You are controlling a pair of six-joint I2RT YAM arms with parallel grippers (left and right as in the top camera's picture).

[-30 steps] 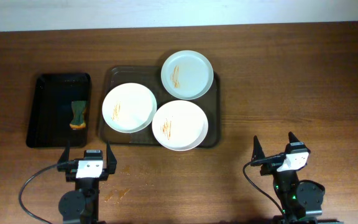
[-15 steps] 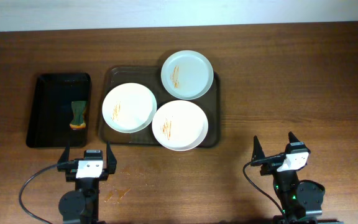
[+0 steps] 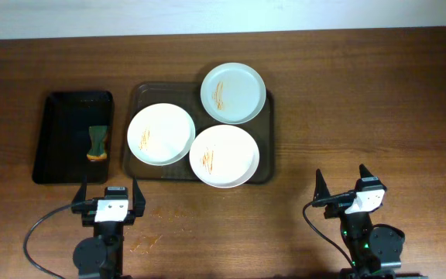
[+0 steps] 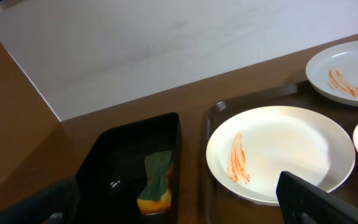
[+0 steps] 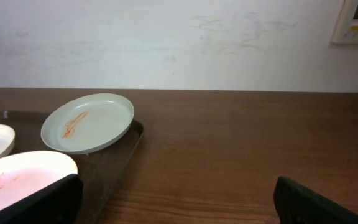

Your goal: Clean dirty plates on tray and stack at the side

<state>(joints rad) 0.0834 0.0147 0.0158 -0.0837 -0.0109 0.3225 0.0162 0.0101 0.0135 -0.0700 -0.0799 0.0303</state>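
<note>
Three white plates lie on the dark-brown tray (image 3: 143, 94), each with orange-brown streaks: a left plate (image 3: 161, 134), a front plate (image 3: 224, 156) and a back plate (image 3: 233, 93). The left wrist view shows the left plate (image 4: 284, 152), the back plate (image 4: 347, 68) and the tray's rim (image 4: 219, 112). The right wrist view shows the back plate (image 5: 89, 122), the front plate (image 5: 23, 177) and the tray (image 5: 114, 155). My left gripper (image 3: 108, 191) is open and empty at the table's front, below the tray's left corner. My right gripper (image 3: 342, 181) is open and empty at the front right.
A smaller black tray (image 3: 60, 167) stands left of the brown tray and holds a green and yellow sponge (image 3: 97, 142), also in the left wrist view (image 4: 156, 183). An orange-brown smear (image 3: 145, 243) marks the table near the left arm. A white wall lies beyond the table's far edge.
</note>
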